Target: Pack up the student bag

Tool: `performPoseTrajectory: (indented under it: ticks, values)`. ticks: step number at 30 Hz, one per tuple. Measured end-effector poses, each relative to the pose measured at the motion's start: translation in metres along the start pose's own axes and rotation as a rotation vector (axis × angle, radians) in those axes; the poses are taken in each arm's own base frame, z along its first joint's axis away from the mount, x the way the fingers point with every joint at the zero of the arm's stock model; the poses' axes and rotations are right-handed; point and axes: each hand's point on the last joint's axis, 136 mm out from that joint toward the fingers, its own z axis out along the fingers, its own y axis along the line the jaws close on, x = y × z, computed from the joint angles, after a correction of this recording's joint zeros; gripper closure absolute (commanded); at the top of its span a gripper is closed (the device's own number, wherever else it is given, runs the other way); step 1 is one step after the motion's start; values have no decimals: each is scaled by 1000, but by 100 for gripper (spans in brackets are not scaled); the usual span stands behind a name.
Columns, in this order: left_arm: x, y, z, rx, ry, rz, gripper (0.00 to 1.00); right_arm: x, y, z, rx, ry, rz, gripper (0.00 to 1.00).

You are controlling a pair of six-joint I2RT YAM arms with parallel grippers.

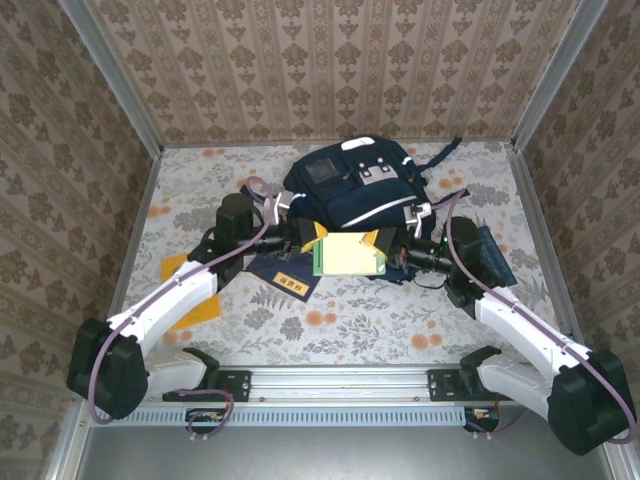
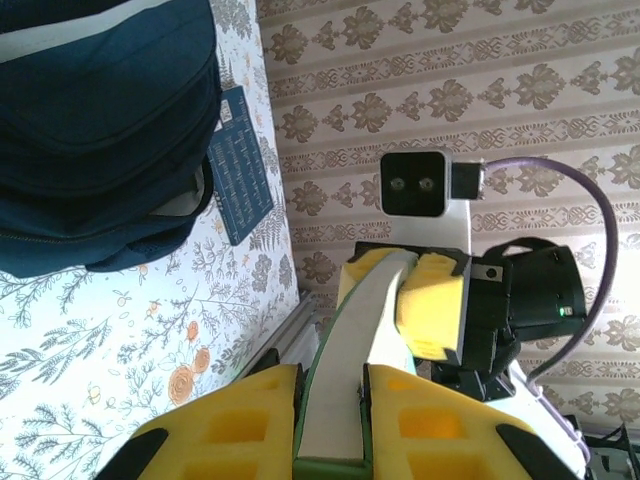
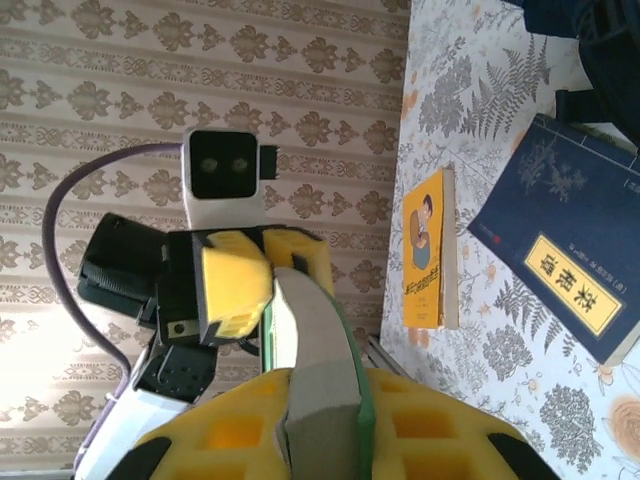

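A: Entry. Left fingers (image 2: pixel 240 430) are clamped on one end of the green-covered book (image 2: pixel 345 330), with a pad on each cover. Right fingers (image 3: pixel 230 430) are pressed onto the opposite end. Why two grips?

B: My reading is that the book is thin and bows between them, so holding both ends steadies it. It could also be a hand-over; I cannot tell which.

A: Position?

B: It appears lifted off the table (image 1: pixel 360 320), just in front of the student bag (image 1: pixel 350 190). I cannot make out the bag's opening.

A: The rest?

B: A navy book with yellow label (image 3: pixel 570 250) and an orange booklet (image 3: pixel 425 250) lie flat, front-left of the bag. A blue patterned book (image 2: pixel 240 165) lies just beside the bag's right. They are probably queued for packing.
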Motion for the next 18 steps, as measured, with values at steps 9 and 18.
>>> performPoseTrajectory:
  ticks: [9,18]
  values:
    - [-62,-27,21,-167,26,224,41,-33,-20,-58,225,-271,-39,100]
    - [-135,19,86,-330,92,310,39,-83,-56,-142,629,-600,-22,100]
